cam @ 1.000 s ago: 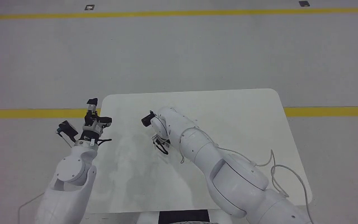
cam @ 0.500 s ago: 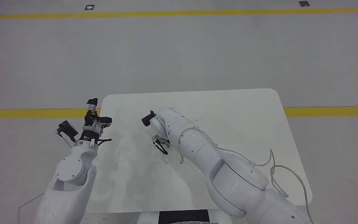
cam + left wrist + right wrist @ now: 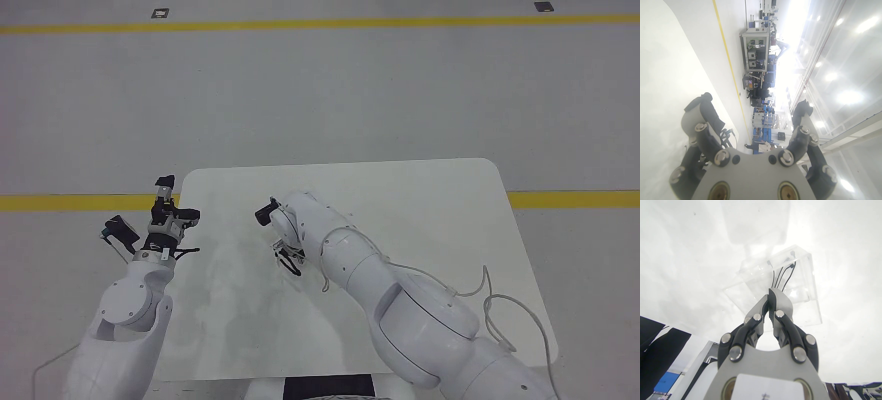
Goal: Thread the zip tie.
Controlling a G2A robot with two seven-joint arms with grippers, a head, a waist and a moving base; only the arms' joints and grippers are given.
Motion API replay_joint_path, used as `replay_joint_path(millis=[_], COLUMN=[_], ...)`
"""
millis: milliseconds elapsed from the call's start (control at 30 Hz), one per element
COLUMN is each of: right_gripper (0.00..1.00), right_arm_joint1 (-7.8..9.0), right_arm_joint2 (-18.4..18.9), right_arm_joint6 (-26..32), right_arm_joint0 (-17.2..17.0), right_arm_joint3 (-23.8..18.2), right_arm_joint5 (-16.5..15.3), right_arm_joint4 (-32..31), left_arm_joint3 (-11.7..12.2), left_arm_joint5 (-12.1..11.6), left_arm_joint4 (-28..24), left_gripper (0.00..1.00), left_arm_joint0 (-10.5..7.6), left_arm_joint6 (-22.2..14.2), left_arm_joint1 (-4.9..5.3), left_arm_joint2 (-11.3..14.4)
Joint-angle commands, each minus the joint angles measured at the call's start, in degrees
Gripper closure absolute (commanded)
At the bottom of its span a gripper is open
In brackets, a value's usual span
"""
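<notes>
Several zip ties fan inside the clear tray; our right end effector is shut empty above their tails, left end effector released well apart.

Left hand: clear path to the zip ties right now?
Probably not: the right hand is shut empty over the zip ties at the clear box, and the open left hand points off past the table edge.

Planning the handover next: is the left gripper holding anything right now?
No, the left gripper stands wide open in its own wrist view, with only the distant room visible between its fingers.
</notes>
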Motion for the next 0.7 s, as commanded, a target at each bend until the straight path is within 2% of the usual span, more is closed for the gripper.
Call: replay_joint_path(millis=[0, 667], right_gripper=[1.0, 0.97], right_arm_joint1=[0.0, 0.08], right_arm_joint2=[0.1, -1.8], right_arm_joint6=[-0.1, -2.5], right_arm_joint0=[0.1, -0.8], right_arm_joint3=[0.1, -1.6], right_arm_joint5=[0.0, -0.4], right_arm_joint4=[0.0, -5.0], left_arm_joint3=[0.0, 0.0], left_arm_joint5=[0.0, 0.0], left_arm_joint4=[0.0, 0.0], left_gripper=[0.0, 0.0], left_arm_joint0=[0.0, 0.0], left_arm_joint6=[0.0, 0.0], left_arm_joint1=[0.0, 0.0], left_arm_joint2=[0.0, 0.0])
